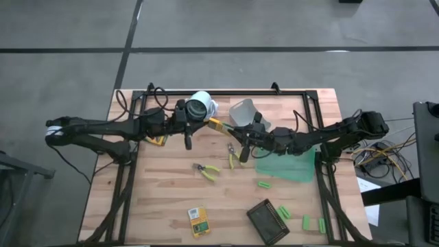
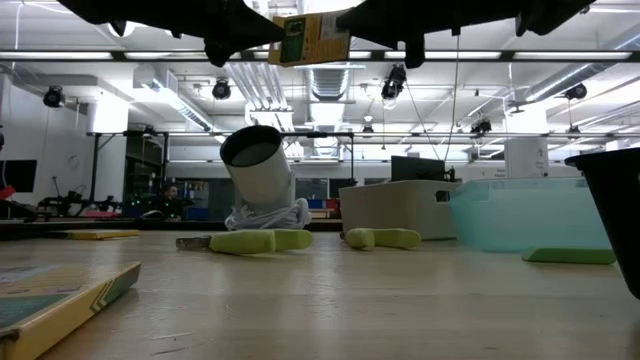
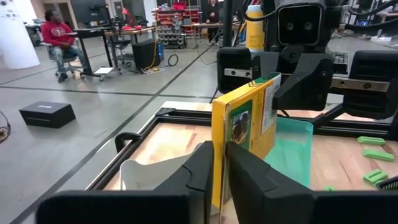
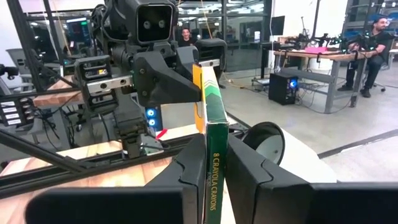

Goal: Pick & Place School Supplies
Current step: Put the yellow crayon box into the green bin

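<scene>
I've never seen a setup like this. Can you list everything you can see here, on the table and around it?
held crayon pack: 1, yellow, in the air between both arms
lying crayon packs: 2, yellow, one beside the tray, one under the left arm
scissor-like tools: 2, yellow-handled, mid-table
blocks: at least 4, bright green, near the tray
tray: 1, dark, right of the lying pack
grey bin: 1, translucent, far side
green bin: 1, under the right arm
table: 1, wooden
seated people: at least 2, room behind
left gripper: fingers shut on the held pack
right gripper: fingers shut on the same pack
</scene>
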You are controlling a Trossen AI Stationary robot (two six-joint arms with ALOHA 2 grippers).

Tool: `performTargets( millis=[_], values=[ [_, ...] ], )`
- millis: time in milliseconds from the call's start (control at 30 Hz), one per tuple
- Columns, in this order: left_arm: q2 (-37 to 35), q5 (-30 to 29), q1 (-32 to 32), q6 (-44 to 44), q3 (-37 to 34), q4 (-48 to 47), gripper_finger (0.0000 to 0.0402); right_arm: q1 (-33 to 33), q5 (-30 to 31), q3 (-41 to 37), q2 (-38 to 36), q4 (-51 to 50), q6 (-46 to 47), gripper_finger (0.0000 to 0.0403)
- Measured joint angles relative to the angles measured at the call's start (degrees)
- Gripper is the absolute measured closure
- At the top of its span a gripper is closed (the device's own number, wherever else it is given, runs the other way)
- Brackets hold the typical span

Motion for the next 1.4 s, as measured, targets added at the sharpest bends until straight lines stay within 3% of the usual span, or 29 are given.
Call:
performTargets(
  millis=[667,900,1133,1267,1400],
  values=[
    [0.0,-0.8,0.0,-0.6,0.0,0.0,0.0229,0.0,0.0,0.0,0.0,-0.1,-0.2,0.0365],
    [-1.1,-0.8,0.0,0.4,0.0,-0.1,0.0223,0.0,0.4,0.0,-0.1,-0.3,2.8,0.0365],
    [-5.6,-5.2,0.1,2.6,0.1,-3.4,0.0223,0.0,0.6,0.0,-1.7,-0.9,2.1,0.0365],
    [-7.6,-5.2,0.1,2.6,0.1,-6.5,0.0223,0.3,3.8,0.0,-5.5,-8.1,5.8,0.0365],
    [-7.7,-5.1,0.1,1.7,0.1,-7.1,0.0223,1.2,6.9,0.8,-11.7,-23.3,13.7,0.0365]
  ],
)
